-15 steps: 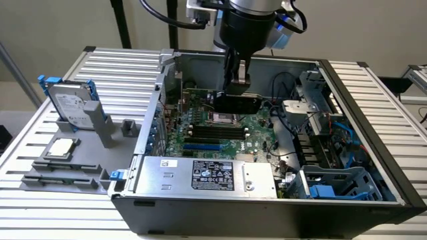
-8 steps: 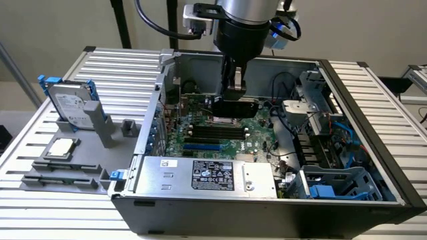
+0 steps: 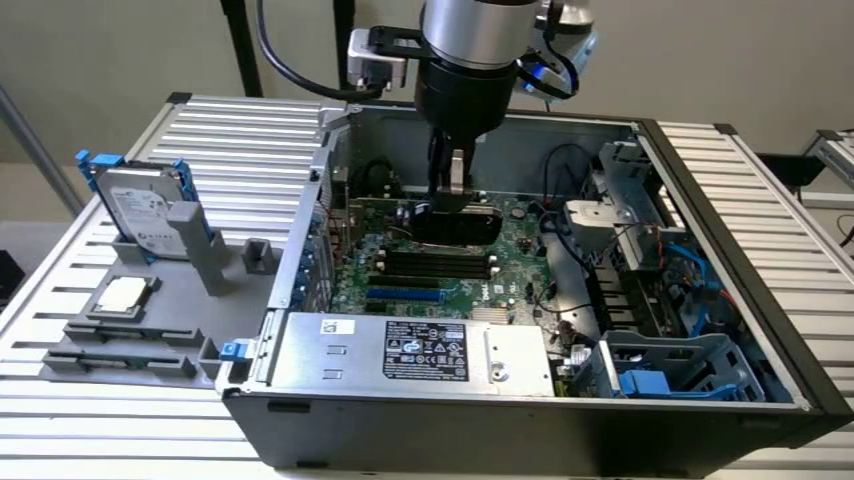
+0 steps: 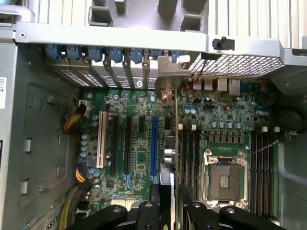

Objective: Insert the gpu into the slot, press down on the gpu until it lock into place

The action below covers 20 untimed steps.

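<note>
Black-faced and held on edge, the gpu (image 3: 454, 225) hangs upright over the middle of the motherboard (image 3: 400, 278) inside an open computer case (image 3: 534, 425), pinched from above by the gripper (image 3: 454, 192) of a Universal Robots arm. The gripper closes on the card's upper edge, a hold that keeps the connector edge pointing down at the motherboard and lets the arm push straight down.

From the wrist view the card appears as a thin line running across the motherboard, just beside its blue slot (image 4: 154, 143) on the side toward the empty CPU socket (image 4: 225, 179). Its metal bracket does not yet meet the row of rear openings at the motherboard's edge. The card still hangs above the motherboard, not yet seated or locked in a slot.

The case lies on its side on the ribbed worktop (image 3: 120, 440), which turns the motherboard face-up for a vertical approach. Well apart from the motherboard, outside the case, a silver hard drive (image 3: 138, 210) in a blue bracket stands in a grey fixture, untouched.
</note>
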### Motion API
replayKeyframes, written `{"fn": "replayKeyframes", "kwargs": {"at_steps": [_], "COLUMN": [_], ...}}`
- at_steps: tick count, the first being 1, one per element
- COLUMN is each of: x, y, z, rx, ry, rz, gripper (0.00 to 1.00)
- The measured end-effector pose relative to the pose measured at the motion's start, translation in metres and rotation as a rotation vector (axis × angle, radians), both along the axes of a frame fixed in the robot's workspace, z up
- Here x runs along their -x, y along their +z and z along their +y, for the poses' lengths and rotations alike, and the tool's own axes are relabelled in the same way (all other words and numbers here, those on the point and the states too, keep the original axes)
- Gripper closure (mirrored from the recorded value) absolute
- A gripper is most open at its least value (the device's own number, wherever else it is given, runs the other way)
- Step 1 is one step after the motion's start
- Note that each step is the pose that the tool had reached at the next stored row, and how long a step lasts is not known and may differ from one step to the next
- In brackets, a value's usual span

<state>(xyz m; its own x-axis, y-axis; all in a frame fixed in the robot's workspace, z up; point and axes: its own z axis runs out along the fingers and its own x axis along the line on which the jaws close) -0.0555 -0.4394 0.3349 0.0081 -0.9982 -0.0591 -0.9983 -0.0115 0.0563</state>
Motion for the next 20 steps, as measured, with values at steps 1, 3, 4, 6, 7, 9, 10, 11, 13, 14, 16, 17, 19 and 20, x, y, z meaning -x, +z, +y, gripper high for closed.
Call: {"fn": "replayKeyframes", "kwargs": {"at_steps": [1, 3, 4, 6, 7, 9, 10, 11, 13, 14, 16, 17, 19, 20], "x": [0.000, 0.000, 0.001, 0.003, 0.004, 0.006, 0.007, 0.008, 0.010, 0.011, 0.012, 0.013, 0.013, 0.013], "y": [-0.0017, -0.0054, -0.0072, -0.0109, -0.0126, -0.0162, -0.0181, -0.0199, -0.0234, -0.0253, -0.0292, -0.0310, -0.0345, -0.0363], "z": [-0.0002, -0.0007, -0.0010, -0.0024, -0.0033, -0.0049, -0.0057, -0.0066, -0.0086, -0.0097, -0.0116, -0.0119, -0.0121, -0.0121], "rx": [0.0000, 0.0000, 0.0001, 0.0001, 0.0000, 0.0001, 0.0000, 0.0000, 0.0002, 0.0002, -0.0001, -0.0002, 0.0000, 0.0000], "ry": [0.000, 0.000, 0.000, -0.002, -0.004, -0.008, -0.009, -0.011, -0.014, -0.015, -0.019, -0.021, -0.025, -0.027], "rz": [0.0000, 0.0000, 0.0000, 0.0001, 0.0000, 0.0001, 0.0000, 0.0001, 0.0001, 0.0001, 0.0000, 0.0000, 0.0000, 0.0000], "gripper": [0.74, 0.74, 0.74, 0.74, 0.74, 0.74, 0.74, 0.74, 0.74, 0.74, 0.74, 0.74, 0.74, 0.74]}}
